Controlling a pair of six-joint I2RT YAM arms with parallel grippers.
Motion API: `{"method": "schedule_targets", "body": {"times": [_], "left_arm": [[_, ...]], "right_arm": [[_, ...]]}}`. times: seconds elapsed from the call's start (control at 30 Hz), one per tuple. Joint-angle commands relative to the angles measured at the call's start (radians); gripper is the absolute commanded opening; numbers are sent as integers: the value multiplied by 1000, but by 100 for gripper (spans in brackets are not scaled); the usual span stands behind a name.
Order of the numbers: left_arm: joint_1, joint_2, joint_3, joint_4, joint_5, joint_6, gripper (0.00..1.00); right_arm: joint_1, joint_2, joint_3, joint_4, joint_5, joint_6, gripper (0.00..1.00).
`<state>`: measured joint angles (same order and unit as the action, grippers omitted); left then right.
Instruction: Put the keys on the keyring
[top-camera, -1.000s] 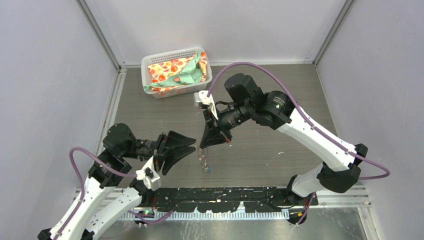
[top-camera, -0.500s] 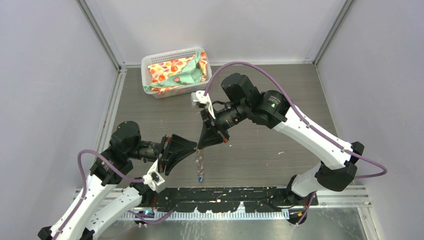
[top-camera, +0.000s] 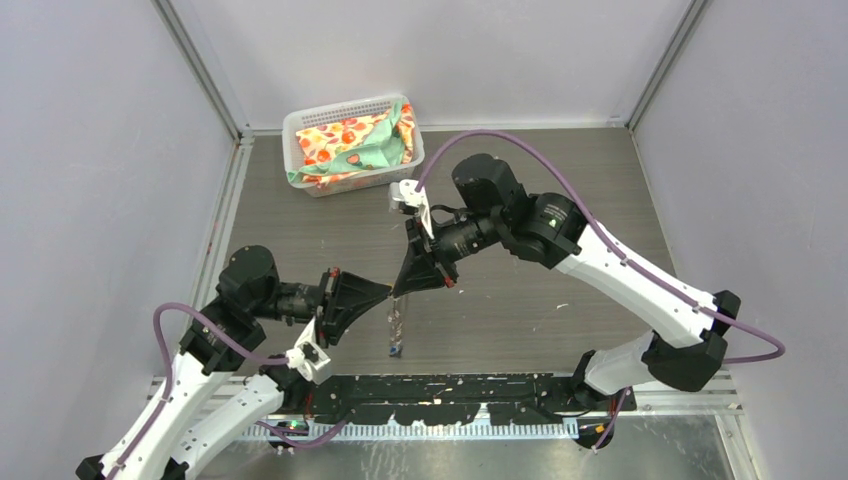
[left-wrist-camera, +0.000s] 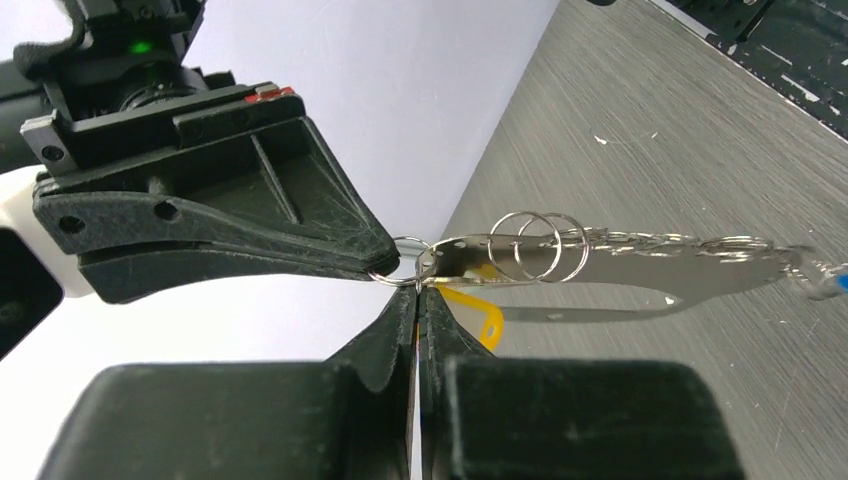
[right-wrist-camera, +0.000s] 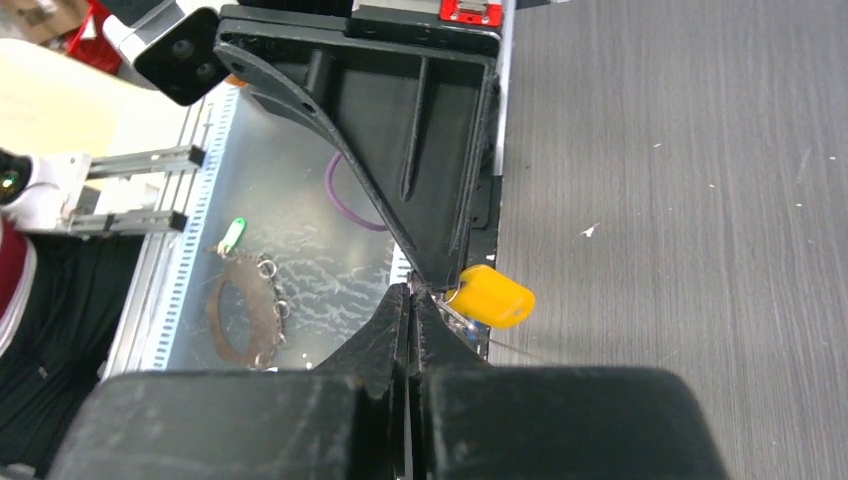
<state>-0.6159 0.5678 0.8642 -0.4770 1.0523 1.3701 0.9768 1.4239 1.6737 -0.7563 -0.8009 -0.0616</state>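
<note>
- Keyring (left-wrist-camera: 620, 268) hangs in the air over mid-worktop (top-camera: 520, 290). The blue key (top-camera: 396, 349) dangles at its low end and looks already on.
- Yellow key (right-wrist-camera: 490, 297) sits at the top end, likely still left to thread.
- Right fingers (right-wrist-camera: 395, 320) are pressed together, pinching the keyring's top end.
- Left fingers (left-wrist-camera: 395, 330) are pressed together at the same spot; too cramped to tell if they hold anything.
- Basket (top-camera: 345, 106) is well apart, the near rail (top-camera: 480, 385) is close to the blue key, and there is open worktop to the right.

**Basket of Bright Cloth Sits at Far Edge of Work Table**

A white perforated plastic basket (top-camera: 340, 107) stands at the far left of a grey wood-grain table (top-camera: 300, 230), holding a crumpled cloth (top-camera: 355, 145) printed in orange, red and mint green. A few white specks (top-camera: 563, 306) dot the boards. A black mounting rail (top-camera: 450, 385) runs along the near edge, and pale walls (top-camera: 100, 150) enclose the table.
</note>
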Motion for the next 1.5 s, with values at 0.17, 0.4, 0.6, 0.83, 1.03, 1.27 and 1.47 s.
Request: {"method": "schedule_targets", "body": {"times": [0.17,0.4,0.6,0.83,1.03,1.27,1.47], "left_arm": [[-8,-5,-1,86,-34,-89,0],[-9,-1,-1,104,-44,-157,1],[-9,22,18,103,-5,-270,6],[-16,97,98,96,-8,-516,39],[-16,155,191,71,-158,-874,35],[-15,156,229,79,-234,-1032,30],[-13,162,239,142,-316,-1107,23]], "right_arm": [[-3,-182,-205,378,260,152,1],[21,-314,-386,613,398,199,1],[56,-357,-479,747,476,214,1],[92,-364,-510,811,535,200,1],[96,-398,-520,783,557,172,1],[97,-447,-582,854,563,174,1],[97,-462,-600,880,540,179,1]]}}
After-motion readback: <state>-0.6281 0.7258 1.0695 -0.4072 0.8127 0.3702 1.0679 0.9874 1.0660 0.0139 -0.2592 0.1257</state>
